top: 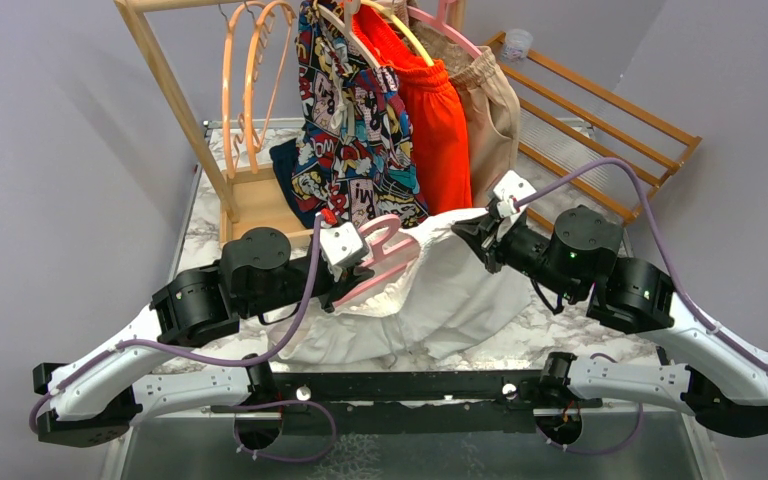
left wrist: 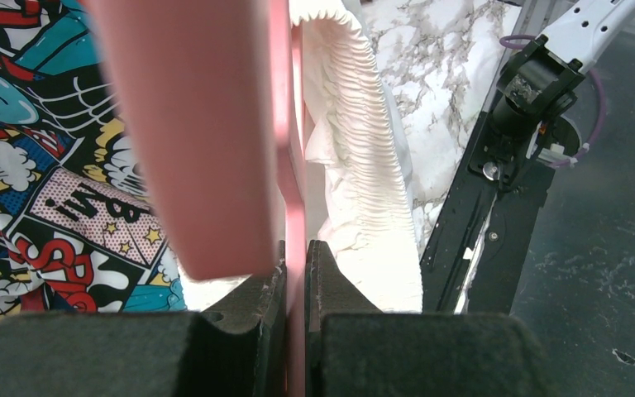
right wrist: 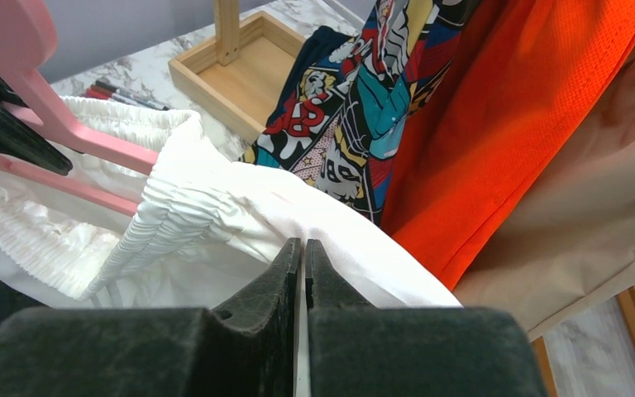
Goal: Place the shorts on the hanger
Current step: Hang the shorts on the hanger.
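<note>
This looks like a robot lab, a room where robots are tried out. A left arm (top: pixel 200 300) and a right arm (top: pixel 650 295) sit at the edge of a marble-look table (top: pixel 192 240), joined by a black frame (top: pixel 410 385). Purple cables (top: pixel 610 160) run along them. The walls (top: pixel 60 120) are plain grey. On the table stands a wooden clothes rack (top: pixel 175 95) with comic-print shorts (top: pixel 355 120) and orange-red shorts (top: pixel 440 125).

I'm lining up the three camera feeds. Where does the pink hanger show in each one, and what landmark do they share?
Top external: the hanger sits at centre, against the white shorts.
Left wrist: the hanger fills the upper left-centre, blurred and close.
Right wrist: the hanger is at upper left.
Shared landmark: the comic-print shorts, in all three.
</note>
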You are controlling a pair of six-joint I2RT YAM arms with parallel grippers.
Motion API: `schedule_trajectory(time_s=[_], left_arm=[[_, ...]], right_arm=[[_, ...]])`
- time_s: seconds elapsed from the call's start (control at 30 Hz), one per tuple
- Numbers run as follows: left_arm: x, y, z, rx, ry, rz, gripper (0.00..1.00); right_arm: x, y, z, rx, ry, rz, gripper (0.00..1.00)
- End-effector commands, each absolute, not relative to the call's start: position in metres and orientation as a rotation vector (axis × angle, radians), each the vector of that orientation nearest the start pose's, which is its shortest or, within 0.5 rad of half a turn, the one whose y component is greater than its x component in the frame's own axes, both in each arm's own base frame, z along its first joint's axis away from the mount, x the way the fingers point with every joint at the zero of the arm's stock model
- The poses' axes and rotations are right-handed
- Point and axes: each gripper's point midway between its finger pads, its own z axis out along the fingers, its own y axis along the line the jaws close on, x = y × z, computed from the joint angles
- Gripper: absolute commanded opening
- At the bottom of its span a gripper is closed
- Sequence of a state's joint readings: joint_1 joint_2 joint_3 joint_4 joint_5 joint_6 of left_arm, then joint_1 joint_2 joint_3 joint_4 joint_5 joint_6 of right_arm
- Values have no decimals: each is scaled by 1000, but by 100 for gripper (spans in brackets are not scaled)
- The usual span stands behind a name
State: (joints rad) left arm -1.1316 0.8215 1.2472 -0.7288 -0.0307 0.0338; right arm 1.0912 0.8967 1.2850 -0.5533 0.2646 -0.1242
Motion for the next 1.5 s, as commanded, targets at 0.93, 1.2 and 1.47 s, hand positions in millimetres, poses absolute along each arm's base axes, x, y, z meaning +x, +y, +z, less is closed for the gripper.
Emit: schedule_trajectory(time_s=[0.93,1.2,1.47], left_arm=[[97,-248,356,1181,1535,-829,0],[86,-253,356,1243,1498,-881,0],[57,-268,362,1386,1406,-1042,0]], right_arm=[[182,214,395,-809,1618,392,17],[110,240,437,-1045,1342,815,62],[72,272,433,-1284,1287,1021,63]])
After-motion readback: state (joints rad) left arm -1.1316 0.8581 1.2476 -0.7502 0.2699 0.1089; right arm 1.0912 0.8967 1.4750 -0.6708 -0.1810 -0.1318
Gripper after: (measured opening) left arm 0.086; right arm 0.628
